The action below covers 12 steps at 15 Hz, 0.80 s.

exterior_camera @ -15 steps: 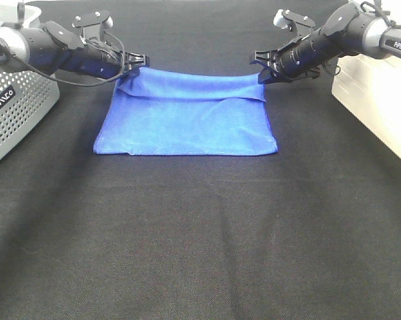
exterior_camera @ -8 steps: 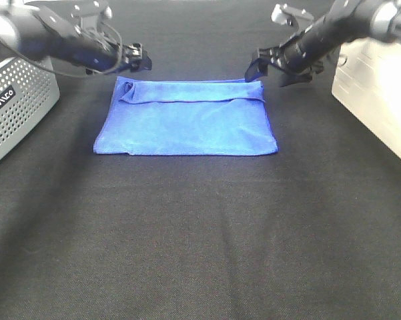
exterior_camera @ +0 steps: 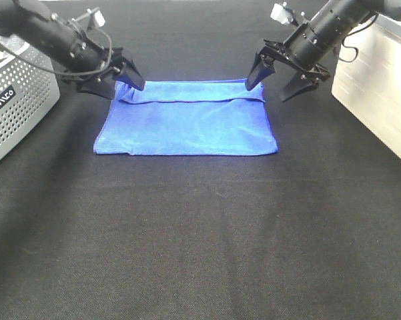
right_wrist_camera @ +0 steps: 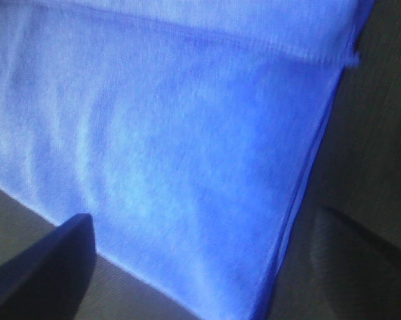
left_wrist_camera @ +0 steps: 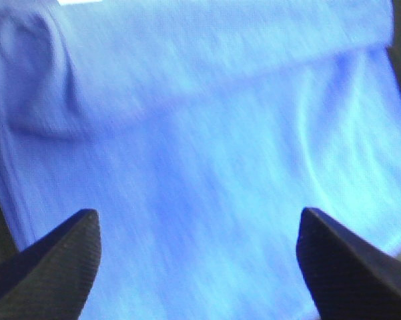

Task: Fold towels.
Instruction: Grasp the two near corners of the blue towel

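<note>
A blue towel (exterior_camera: 187, 123) lies flat on the black tabletop, with a narrow strip turned over along its far edge. Its far left corner is a little bunched. My left gripper (exterior_camera: 117, 81) is open and empty above that far left corner. My right gripper (exterior_camera: 273, 81) is open and empty above the far right corner, with one finger over the towel and one over the black cloth. The left wrist view shows the towel (left_wrist_camera: 200, 133) filling the space between the spread fingertips (left_wrist_camera: 53, 267). The right wrist view shows the towel's edge (right_wrist_camera: 187, 153) and the black cloth beside it.
A grey perforated basket (exterior_camera: 13, 100) stands at the left edge, close to the left arm. A white box (exterior_camera: 380, 87) stands at the right edge, next to the right arm. Black cloth (exterior_camera: 200, 240) covers the table in front of the towel.
Both grippers let go of the towel's far corners and opened wide. The raised far edge dropped flat onto the towel. Both grippers now tilt down over the corners.
</note>
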Tool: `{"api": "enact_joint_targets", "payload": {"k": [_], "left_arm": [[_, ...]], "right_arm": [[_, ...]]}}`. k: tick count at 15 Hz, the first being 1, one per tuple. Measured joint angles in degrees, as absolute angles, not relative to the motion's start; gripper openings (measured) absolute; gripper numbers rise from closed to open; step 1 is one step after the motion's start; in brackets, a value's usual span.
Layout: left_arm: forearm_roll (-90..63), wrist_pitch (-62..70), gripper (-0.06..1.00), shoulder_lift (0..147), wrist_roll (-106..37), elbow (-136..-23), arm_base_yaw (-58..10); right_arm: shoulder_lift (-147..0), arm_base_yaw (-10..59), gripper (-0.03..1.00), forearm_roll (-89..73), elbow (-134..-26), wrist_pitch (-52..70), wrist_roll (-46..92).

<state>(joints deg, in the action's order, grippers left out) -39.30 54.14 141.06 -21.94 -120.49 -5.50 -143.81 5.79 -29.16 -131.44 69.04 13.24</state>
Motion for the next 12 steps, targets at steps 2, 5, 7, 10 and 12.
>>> {"api": "enact_joint_targets", "payload": {"k": [2, 5, 7, 10, 12], "left_arm": [[-36.8, 58.4, 0.73, 139.6, -16.6, -119.3, -5.5], [-32.9, 58.0, 0.71, 134.1, -11.1, -108.2, -5.5], [-31.9, 49.6, 0.71, 126.8, -9.3, -94.9, -5.5], [-31.7, 38.7, 0.71, 121.9, -7.4, -83.4, -5.5], [-31.7, 37.9, 0.71, 121.9, -7.3, -82.8, -5.5]], "right_arm": [[-143.5, 5.8, 0.76, -28.5, -131.1, 69.1, 9.3], [-137.9, 5.0, 0.73, -27.9, -120.0, 69.2, 9.3], [-132.7, 3.0, 0.73, -30.1, -107.1, 67.3, 12.5], [-129.3, 1.8, 0.73, -34.2, -98.5, 61.9, 18.1], [-129.3, 1.9, 0.73, -34.5, -98.1, 61.2, 18.9]]}}
